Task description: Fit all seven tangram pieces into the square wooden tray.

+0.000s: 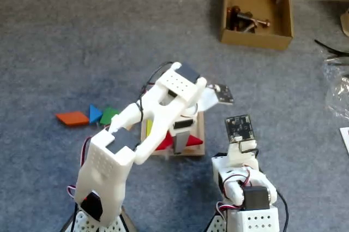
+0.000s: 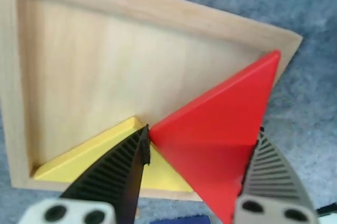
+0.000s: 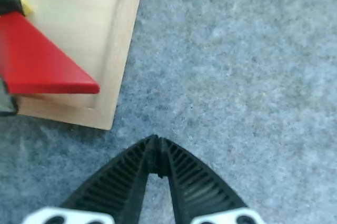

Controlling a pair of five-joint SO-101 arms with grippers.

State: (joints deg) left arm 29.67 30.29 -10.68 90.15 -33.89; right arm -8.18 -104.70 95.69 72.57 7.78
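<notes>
Because the left gripper's point(image 2: 201, 140) fingers point(image 2: 124, 166) pinch the red triangle point(image 2: 221, 124) with its tip over the wooden tray's point(image 2: 158, 10) rim at three o'clock, it should probably shift toward nine o'clock, beside the yellow triangle point(image 2: 89, 155), before release; the right gripper's point(image 3: 158, 153) fingers are pressed together over the desk point(image 3: 237, 50).

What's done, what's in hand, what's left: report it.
Done: the yellow piece lies in the tray. In hand: the left tool grips the red triangle at the tray's edge, not seated. Left: orange piece, blue piece, green piece on the carpet.
</notes>
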